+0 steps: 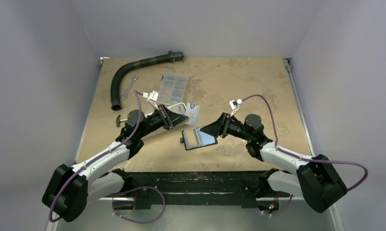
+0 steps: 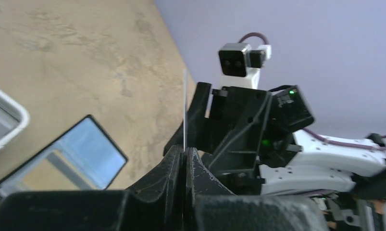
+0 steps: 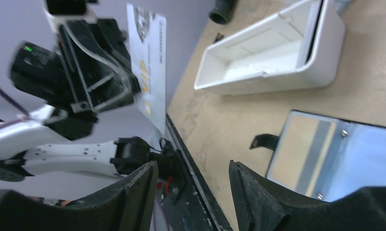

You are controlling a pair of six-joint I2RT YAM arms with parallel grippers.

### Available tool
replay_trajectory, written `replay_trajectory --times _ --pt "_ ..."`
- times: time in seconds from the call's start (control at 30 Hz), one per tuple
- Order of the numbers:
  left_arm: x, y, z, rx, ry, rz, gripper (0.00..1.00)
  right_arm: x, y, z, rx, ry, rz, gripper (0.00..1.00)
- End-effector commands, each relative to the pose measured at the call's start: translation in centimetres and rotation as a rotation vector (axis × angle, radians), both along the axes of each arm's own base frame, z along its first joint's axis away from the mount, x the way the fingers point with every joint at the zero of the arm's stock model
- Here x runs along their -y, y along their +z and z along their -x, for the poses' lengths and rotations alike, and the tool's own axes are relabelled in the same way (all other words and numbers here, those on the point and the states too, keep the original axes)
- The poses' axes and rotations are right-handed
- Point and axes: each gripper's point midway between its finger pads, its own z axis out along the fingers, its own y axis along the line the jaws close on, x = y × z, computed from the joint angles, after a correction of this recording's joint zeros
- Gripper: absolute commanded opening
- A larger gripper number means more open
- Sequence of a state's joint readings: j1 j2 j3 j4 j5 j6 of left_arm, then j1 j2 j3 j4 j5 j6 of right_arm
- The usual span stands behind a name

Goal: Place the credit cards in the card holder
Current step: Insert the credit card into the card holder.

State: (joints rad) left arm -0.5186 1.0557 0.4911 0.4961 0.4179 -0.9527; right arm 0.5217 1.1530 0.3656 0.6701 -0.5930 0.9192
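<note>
Apparently tan card [image 3: 289, 149] inside open holder [image 1: 203, 138] — left gripper [image 2: 184, 153] pinches white card [image 3: 150, 72].

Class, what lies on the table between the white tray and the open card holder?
Nothing; the right wrist view shows bare table between white tray and card holder.

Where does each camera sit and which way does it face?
Top external: above and behind the arms, looking down on the table; both arms show.
Left wrist: faces the right arm across the table; left gripper pinches a credit card.
Right wrist: faces the left arm; open right gripper frames the view.
Shared: all show the open card holder.
</note>
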Motion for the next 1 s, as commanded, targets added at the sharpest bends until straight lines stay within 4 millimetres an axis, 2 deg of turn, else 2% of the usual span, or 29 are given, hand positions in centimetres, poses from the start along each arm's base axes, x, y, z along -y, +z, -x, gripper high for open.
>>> replay_trajectory --times 0.0,0.2,0.3,0.43,0.53,0.57,0.67,0.7,0.8,0.87,0.9,0.97 --pt "0.4 6.2 3.3 0.148 -0.109 0.293 0.00 0.0 5.8 -0.2 0.095 -0.022 -0.210 0.62" --pt "1.5 6.4 4.8 0.159 -0.146 0.354 0.00 -0.2 8.3 -0.4 0.130 -0.034 -0.301 0.59" --pt "2.1 6.2 5.0 0.152 -0.153 0.362 0.00 -0.4 8.6 -0.5 0.129 -0.032 -0.312 0.55" --pt "2.5 5.7 5.0 0.142 -0.150 0.367 0.00 -0.3 8.7 -0.2 0.120 -0.037 -0.353 0.28" --pt "2.6 4.3 4.5 0.122 -0.121 0.330 0.00 0.0 8.3 0.1 0.115 -0.046 -0.358 0.11" --pt "2.6 3.7 4.4 0.115 -0.115 0.309 0.00 0.1 8.2 0.4 0.115 -0.036 -0.360 0.02" --pt "2.8 1.1 3.8 0.069 -0.090 0.208 0.00 0.6 7.6 0.4 0.092 -0.055 -0.363 0.00" --pt "2.8 -0.2 3.5 0.041 -0.077 0.150 0.09 0.8 7.2 0.1 0.087 -0.067 -0.347 0.00" --pt "1.9 -4.0 2.0 -0.042 0.003 -0.087 0.48 2.3 4.8 -1.4 0.075 -0.127 -0.235 0.00" --pt "0.7 -5.2 1.2 -0.067 0.055 -0.228 0.56 3.9 1.6 -3.2 0.035 -0.203 -0.059 0.00" --pt "0.0 -5.7 0.7 -0.077 0.091 -0.293 0.58 4.6 -0.3 -4.2 0.015 -0.233 0.083 0.00" --pt "-1.1 -6.2 0.0 -0.099 0.135 -0.391 0.60 5.8 -3.0 -4.8 -0.003 -0.220 0.317 0.00"
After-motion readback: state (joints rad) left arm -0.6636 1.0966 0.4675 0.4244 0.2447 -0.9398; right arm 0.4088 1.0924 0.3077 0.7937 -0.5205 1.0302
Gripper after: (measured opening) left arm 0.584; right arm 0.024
